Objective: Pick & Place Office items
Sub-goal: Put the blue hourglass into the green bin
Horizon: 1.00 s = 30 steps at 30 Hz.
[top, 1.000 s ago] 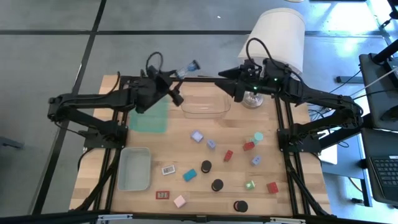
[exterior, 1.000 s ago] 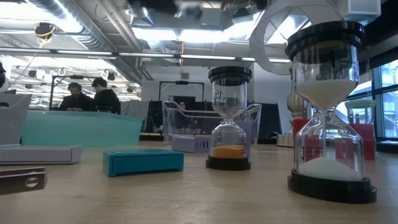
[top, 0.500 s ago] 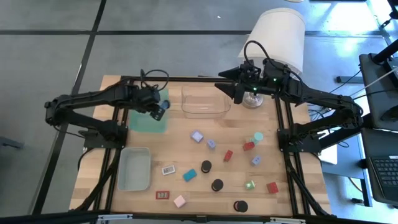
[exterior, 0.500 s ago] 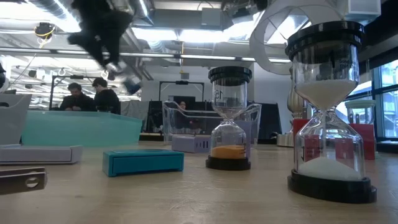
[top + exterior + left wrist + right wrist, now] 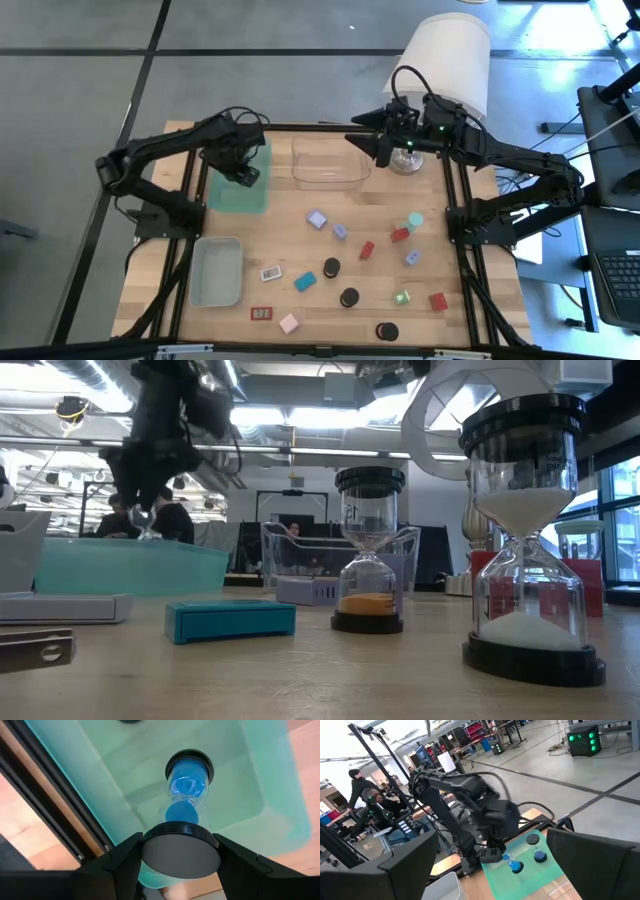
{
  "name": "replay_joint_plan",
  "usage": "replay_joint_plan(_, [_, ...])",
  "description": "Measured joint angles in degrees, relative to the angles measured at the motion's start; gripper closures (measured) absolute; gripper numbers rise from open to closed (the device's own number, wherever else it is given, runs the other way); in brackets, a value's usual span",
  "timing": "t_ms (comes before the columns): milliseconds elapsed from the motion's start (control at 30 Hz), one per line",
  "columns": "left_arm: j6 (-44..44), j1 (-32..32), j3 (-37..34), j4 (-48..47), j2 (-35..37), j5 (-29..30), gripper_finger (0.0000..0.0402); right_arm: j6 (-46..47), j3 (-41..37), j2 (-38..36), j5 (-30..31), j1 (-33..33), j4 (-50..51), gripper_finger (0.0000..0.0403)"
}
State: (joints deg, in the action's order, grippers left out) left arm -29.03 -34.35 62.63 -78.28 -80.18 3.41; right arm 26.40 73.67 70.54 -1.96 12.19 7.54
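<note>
The left gripper (image 5: 243,172) hangs over the green tray (image 5: 240,199) at the upper left of the table in the high view, its fingers pinching a blue-sand hourglass (image 5: 182,815) by its black end cap, the glass pointing down into the tray. One black-capped piece (image 5: 532,839) already lies inside the tray, near the hourglass. Black frame rails run just beside the tray's edges.

The right gripper (image 5: 381,148) waits at the upper centre, over the far edge of the clear tray (image 5: 328,168), beside the lamp (image 5: 447,55); I cannot tell how its fingers stand.

The lower half of the table holds the scattered office items: black caps (image 5: 349,297), red blocks (image 5: 438,301), a teal block (image 5: 305,282), lilac blocks (image 5: 317,219). A grey tray (image 5: 216,271) sits at lower left. Bare wood lies between the trays and the items.
</note>
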Motion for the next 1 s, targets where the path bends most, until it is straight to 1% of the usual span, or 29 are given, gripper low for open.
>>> replay_joint_plan(167, [5.86,-4.45,0.00,-0.19,-3.94,0.08,0.0184,1.20,0.00,0.00,0.02,0.00,1.03,0.0027])
replay_joint_plan(300, [8.02,-7.61,0.00,-0.33,-6.31,2.18,0.0184,1.48,0.00,0.00,0.00,0.00,1.39,0.0027])
replay_joint_plan(400, [9.36,-9.37,0.00,-0.65,-7.64,2.51,0.0183,1.50,0.00,0.00,0.02,0.00,1.39,0.0027])
replay_joint_plan(733, [13.72,-12.09,0.00,-0.30,-9.12,3.05,0.0181,0.80,0.00,0.00,0.02,0.00,1.35,0.0027])
replay_joint_plan(1000, [13.78,-13.11,0.00,0.15,-9.12,3.41,0.0164,-1.29,0.00,0.00,0.02,0.00,1.32,0.0027])
